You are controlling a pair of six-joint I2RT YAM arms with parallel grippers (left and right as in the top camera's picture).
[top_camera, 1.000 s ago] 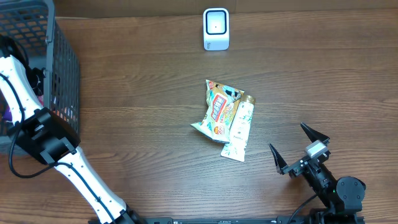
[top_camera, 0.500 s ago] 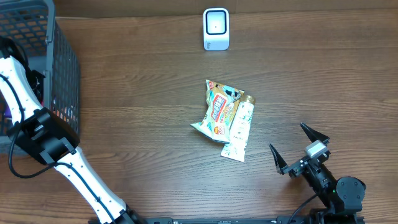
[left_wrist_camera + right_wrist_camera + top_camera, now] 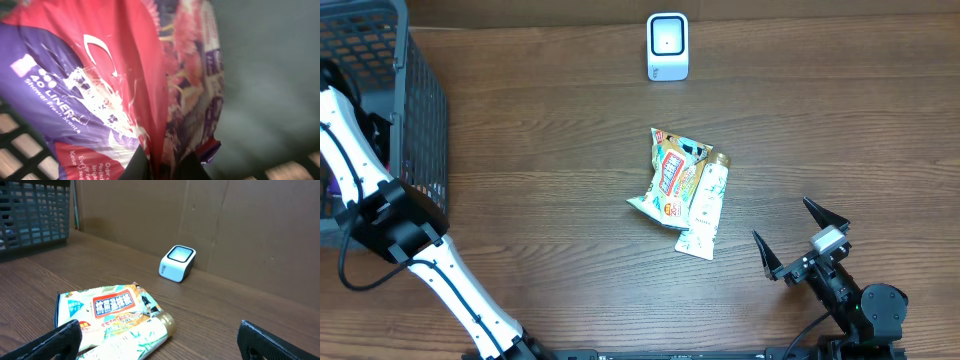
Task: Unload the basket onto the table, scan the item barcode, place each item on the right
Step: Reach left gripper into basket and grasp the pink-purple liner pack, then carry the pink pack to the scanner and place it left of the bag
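In the left wrist view a red and purple plastic packet (image 3: 125,75) with white print fills the frame. My left gripper (image 3: 162,161) is shut on its lower edge, inside the dark mesh basket (image 3: 420,120). From overhead the gripper and packet are hidden in the basket; only the white left arm (image 3: 360,170) shows reaching in. The white barcode scanner (image 3: 667,46) stands at the table's far middle. My right gripper (image 3: 783,222) is open and empty at the front right, pointing toward the scanner (image 3: 177,263).
A snack bag (image 3: 667,180) and a pale tube with a gold cap (image 3: 705,212) lie together mid-table, just ahead of the right gripper's fingers (image 3: 65,337). A cardboard wall (image 3: 250,225) backs the table behind the scanner.
The left arm's elbow has shifted slightly toward the table's front at the basket. The right arm and the items on the table have not moved.
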